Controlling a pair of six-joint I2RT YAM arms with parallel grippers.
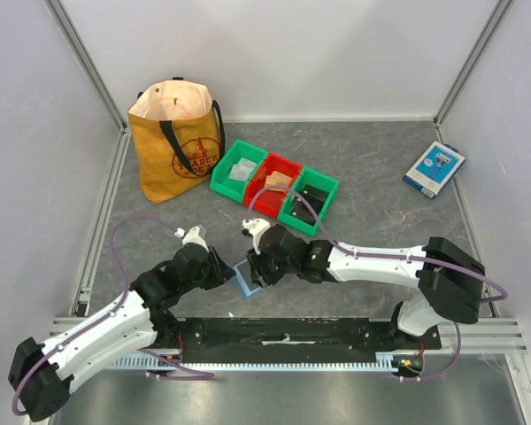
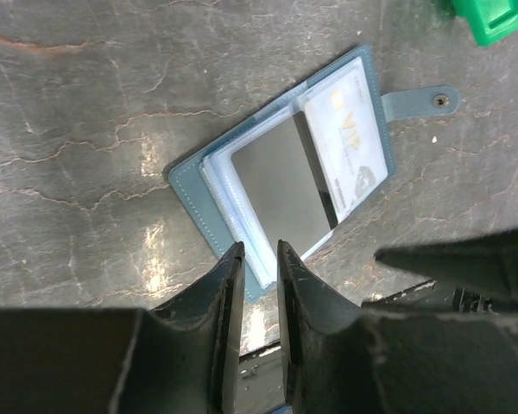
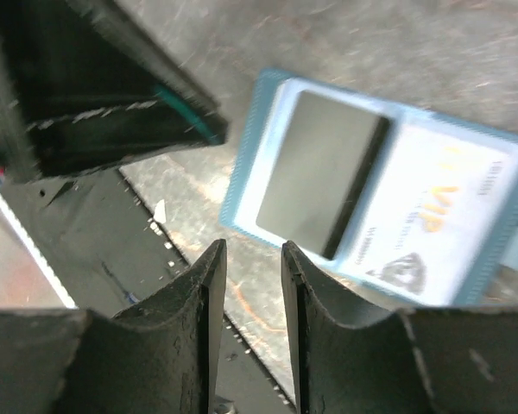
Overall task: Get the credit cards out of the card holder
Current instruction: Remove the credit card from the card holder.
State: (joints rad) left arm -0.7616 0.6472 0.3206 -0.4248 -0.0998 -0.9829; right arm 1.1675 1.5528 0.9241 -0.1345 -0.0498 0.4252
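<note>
The card holder lies open and flat on the grey table, a dusty-blue wallet with its snap tab stretched out. A dark grey card sits in its clear sleeve, and a white VIP credit card lies beside it. Both cards also show in the right wrist view, the grey one and the white one. My left gripper hovers over the wallet's near corner, narrowly open and holding nothing. My right gripper is open just short of the wallet's edge, over bare table.
A mustard tote bag stands at the back left. A green bin, a red bin and another green bin sit in a row behind the wallet, with cards in them. A blue-and-white box lies at the back right.
</note>
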